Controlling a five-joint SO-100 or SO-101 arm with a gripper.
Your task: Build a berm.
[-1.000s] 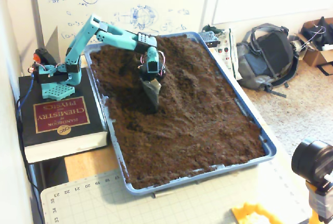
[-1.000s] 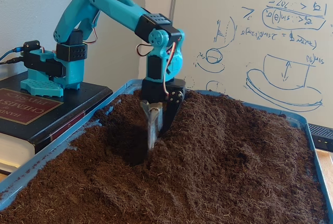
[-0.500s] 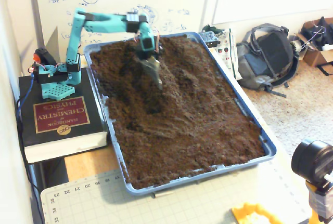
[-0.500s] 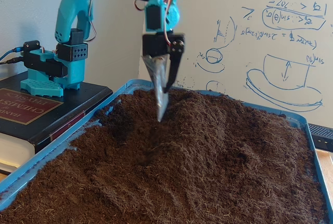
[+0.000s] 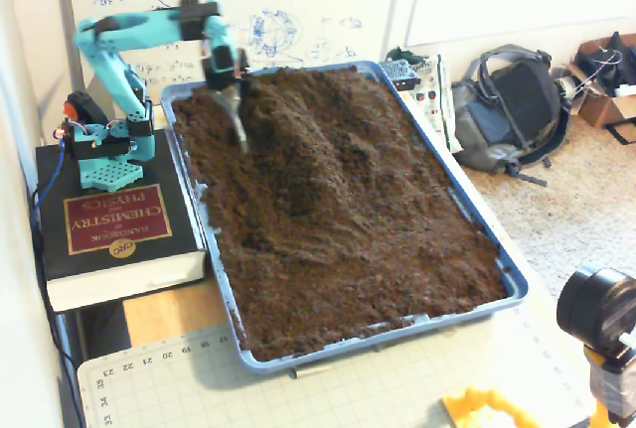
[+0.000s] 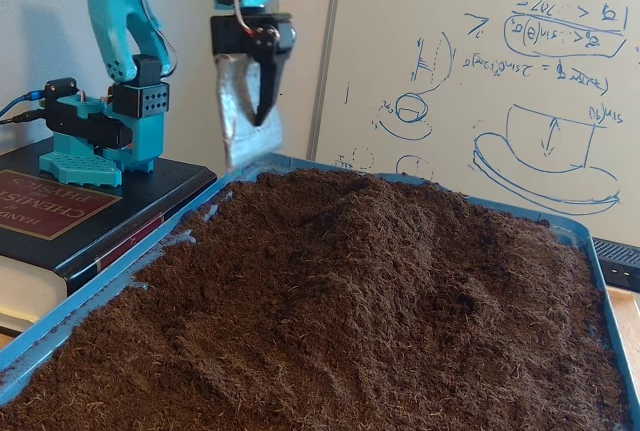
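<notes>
In the steep fixed view, the berm (image 5: 333,135) lies in the tray's (image 5: 485,234) far half, its long axis running from the far edge toward the near right. The gripper (image 6: 245,116) hangs above the soil, jaws slightly parted, one carrying a grey blade (image 6: 236,111).

Teal arm (image 5: 129,36) folded back, raised, end effector (image 6: 245,121) pointing down, fingers slightly parted

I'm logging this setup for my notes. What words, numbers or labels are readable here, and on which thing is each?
"HANDBOOK OF CHEMISTRY AND PHYSICS", upside down on the red label of the black book under the arm's base.
"CRC", in the small round emblem on that label.
"23 22 21 20 19 18", along the edge of the cutting mat.
Whiteboard: blue handwritten formulas and sketches, too scrawled to read.
Circuit board beside the tray: print too small.
</notes>
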